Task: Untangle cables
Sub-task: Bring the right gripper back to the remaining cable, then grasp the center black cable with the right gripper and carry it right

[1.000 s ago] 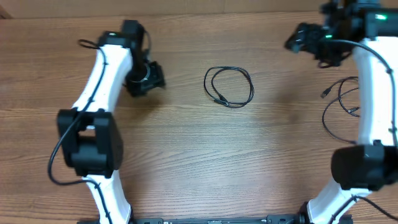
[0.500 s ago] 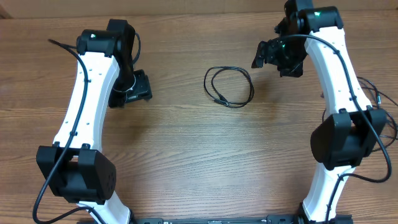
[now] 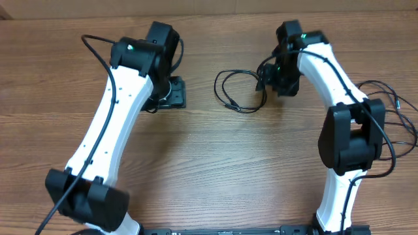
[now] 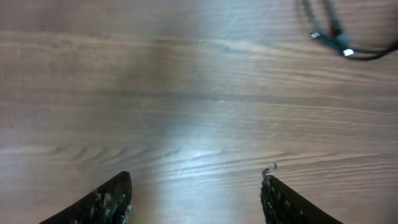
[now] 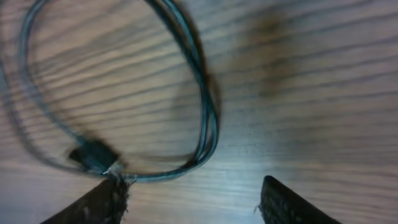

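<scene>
Two tools flank a small coil of cables [image 3: 240,91] on the wooden surface [image 3: 209,163] in the overhead view, the left tool [image 3: 174,93] apart on its left and the right tool [image 3: 268,78] at its right edge. The left wrist view shows the left tool [image 4: 196,196] spread wide and empty over bare wood, with the cables' plug ends [image 4: 339,45] at the top right corner. The right wrist view shows the right tool [image 5: 189,199] likewise spread and empty, the cables [image 5: 208,118] looping just ahead and one blurred plug [image 5: 93,155] beside a fingertip [image 5: 109,199].
</scene>
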Motion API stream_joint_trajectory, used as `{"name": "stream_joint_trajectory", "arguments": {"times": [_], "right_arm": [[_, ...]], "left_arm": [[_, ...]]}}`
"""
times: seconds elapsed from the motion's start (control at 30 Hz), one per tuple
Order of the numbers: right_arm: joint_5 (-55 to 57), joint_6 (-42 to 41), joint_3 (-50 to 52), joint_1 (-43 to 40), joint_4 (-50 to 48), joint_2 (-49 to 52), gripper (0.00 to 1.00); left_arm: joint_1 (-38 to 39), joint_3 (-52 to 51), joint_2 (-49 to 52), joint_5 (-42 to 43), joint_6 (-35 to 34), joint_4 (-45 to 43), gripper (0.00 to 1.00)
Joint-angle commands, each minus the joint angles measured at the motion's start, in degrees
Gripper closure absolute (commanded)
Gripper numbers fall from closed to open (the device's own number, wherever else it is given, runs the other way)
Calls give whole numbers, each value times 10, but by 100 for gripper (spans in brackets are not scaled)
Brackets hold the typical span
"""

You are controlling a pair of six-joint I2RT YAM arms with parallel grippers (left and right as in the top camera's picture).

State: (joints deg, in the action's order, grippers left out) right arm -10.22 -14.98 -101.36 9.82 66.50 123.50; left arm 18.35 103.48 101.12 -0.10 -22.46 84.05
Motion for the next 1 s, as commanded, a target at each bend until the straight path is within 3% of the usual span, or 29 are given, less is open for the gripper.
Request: {"name": "stream_joint_trajectory", "arguments": {"times": [0.0, 0.2, 0.33, 0.67, 0.73, 0.83, 0.87, 0.97], "right_arm": [[3, -3, 51, 1, -52, 4, 34], [-2, -3, 85, 3, -110, 4, 38], [-4, -3, 85, 7, -120, 4, 51], [-3, -3, 118, 21, -175, 4, 56], [-3, -3, 118, 21, -177, 4, 64], [-3, -3, 118, 21, -175, 4, 92], [-4, -3, 118, 21, -170, 4, 96], [-4, -2, 110, 21, -142, 3, 96]], "left_arm": [[3, 2, -14, -14, -11, -8, 32], [3, 2, -14, -14, -11, -22, 28], [3, 2, -14, -14, -11, -25, 23], [3, 2, -14, -14, -11, -21, 22], [3, 2, -14, -14, -11, -20, 22], [3, 2, -14, -14, -11, -20, 22], [3, 2, -14, -14, -11, -20, 22], [3, 2, -14, -14, -11, -20, 22]]}}
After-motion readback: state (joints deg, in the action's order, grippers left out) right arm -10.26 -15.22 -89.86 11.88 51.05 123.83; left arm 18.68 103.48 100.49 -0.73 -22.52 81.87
